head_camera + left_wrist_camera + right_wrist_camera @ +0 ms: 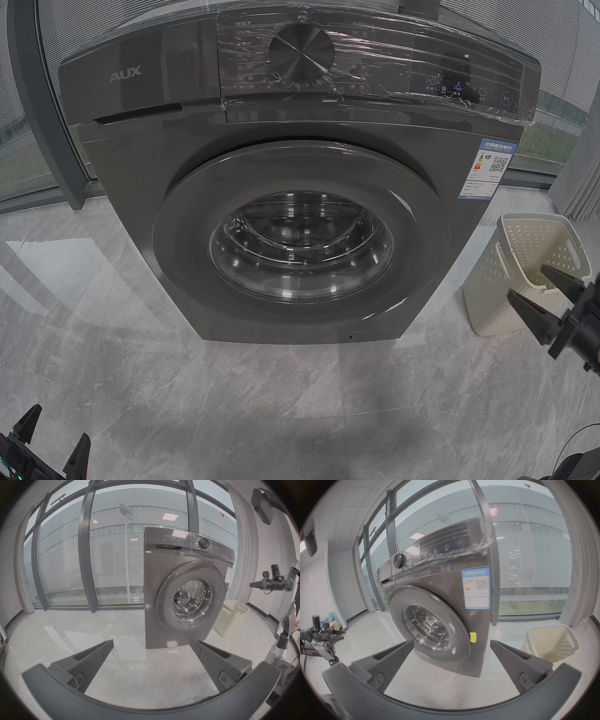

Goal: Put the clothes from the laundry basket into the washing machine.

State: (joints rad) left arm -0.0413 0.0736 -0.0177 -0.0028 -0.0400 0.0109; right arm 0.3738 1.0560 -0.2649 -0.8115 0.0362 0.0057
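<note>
A grey front-loading washing machine [300,187] stands straight ahead, its round glass door [301,245] shut; it also appears in the left wrist view [184,589] and the right wrist view [437,617]. To its right on the floor sits a cream perforated laundry basket [531,250] [230,617] [550,642]; no clothes can be seen inside it. My right gripper [542,292] hovers open just in front of the basket's near rim, holding nothing. My left gripper [53,434] is low at the near left, open and empty, far from the machine.
Glossy grey tile floor [262,387] spreads in front of the machine. Tall windows with dark frames [86,558] run behind it. A curtain [578,181] hangs at the far right.
</note>
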